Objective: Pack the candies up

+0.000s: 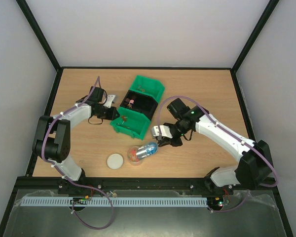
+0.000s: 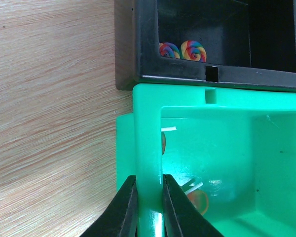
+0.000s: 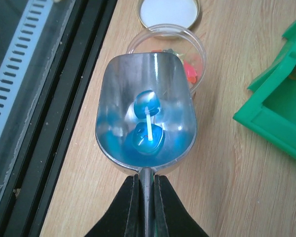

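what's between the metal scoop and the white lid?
The clear jar, holding candies, sits between the scoop and the white lid; right wrist view shows it best.

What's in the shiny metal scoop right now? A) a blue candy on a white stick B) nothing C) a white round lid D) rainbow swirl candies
A: the right wrist view shows a blue candy with a white stick lying in the bowl of the shiny metal scoop.
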`<state>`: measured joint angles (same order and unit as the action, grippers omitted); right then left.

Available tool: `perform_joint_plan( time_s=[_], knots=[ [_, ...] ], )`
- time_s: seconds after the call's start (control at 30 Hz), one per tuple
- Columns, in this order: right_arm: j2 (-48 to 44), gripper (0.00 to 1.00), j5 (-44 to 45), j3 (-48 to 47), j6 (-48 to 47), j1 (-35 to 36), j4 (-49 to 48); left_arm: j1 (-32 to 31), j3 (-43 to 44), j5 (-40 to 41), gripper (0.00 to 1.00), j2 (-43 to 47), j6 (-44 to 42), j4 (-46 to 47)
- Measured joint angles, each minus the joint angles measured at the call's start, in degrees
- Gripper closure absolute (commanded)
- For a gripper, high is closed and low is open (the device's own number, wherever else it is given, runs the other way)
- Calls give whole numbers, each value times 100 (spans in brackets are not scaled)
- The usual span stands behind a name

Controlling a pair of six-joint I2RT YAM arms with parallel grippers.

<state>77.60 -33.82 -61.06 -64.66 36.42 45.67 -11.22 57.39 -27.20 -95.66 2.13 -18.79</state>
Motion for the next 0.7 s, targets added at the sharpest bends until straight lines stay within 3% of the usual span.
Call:
perform_joint_plan(
  time_s=[0.7],
  knots=[
    [339,99,1349,-710,391,566,470,2,0,0,98,0,0,0]
  ],
)
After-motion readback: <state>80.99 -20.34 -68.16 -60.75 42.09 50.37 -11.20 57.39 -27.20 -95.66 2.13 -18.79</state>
